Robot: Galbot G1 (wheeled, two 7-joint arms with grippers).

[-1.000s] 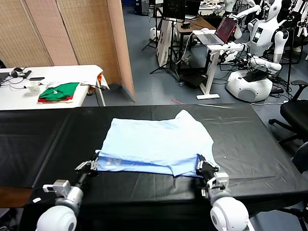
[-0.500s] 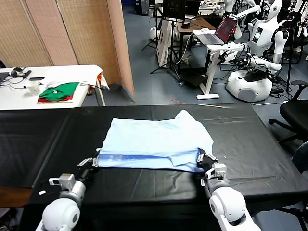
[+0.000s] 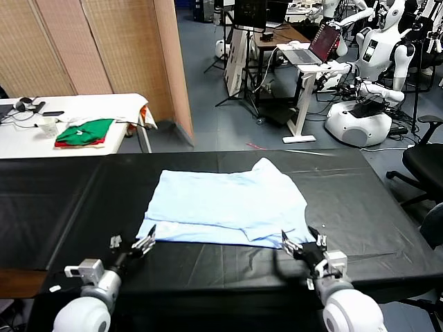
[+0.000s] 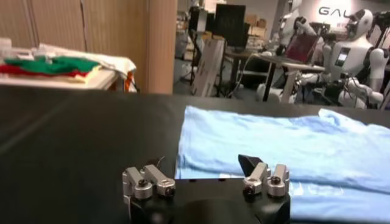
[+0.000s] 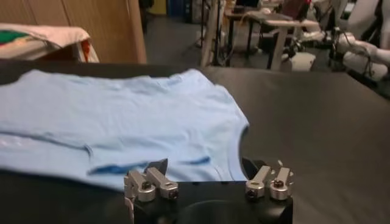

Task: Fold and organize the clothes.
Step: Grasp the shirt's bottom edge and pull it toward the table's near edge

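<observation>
One T-shirt (image 3: 227,206) lies flat on the black desk (image 3: 62,200), pale blue, roughly in the middle of the surface and a little toward the far edge. Its near part is folded over itself, so a doubled band runs along the side closest to the robot, with a darker blue seam showing in the right wrist view. One sleeve sticks up at the far right corner of the cloth.

The left end effector (image 3: 131,245) sits low over the desk just off the shirt's near-left corner. Its fingers (image 4: 145,181) are spread wide apart and hold nothing; in the left wrist view the shirt's edge lies just beyond them, not between them.

The right end effector (image 3: 303,246) sits at the near-right corner of the shirt, also spread wide and empty. In the right wrist view the folded hem lies just ahead of its fingers (image 5: 149,182), close but not gripped.

Behind the black desk, to the left, a white desk (image 3: 21,138) carries a folded green and red pile (image 3: 84,131). Wooden screens (image 3: 104,48) stand behind it. On the right, farther back, white robots (image 3: 374,62) stand near a stand with an open laptop (image 3: 318,43).
</observation>
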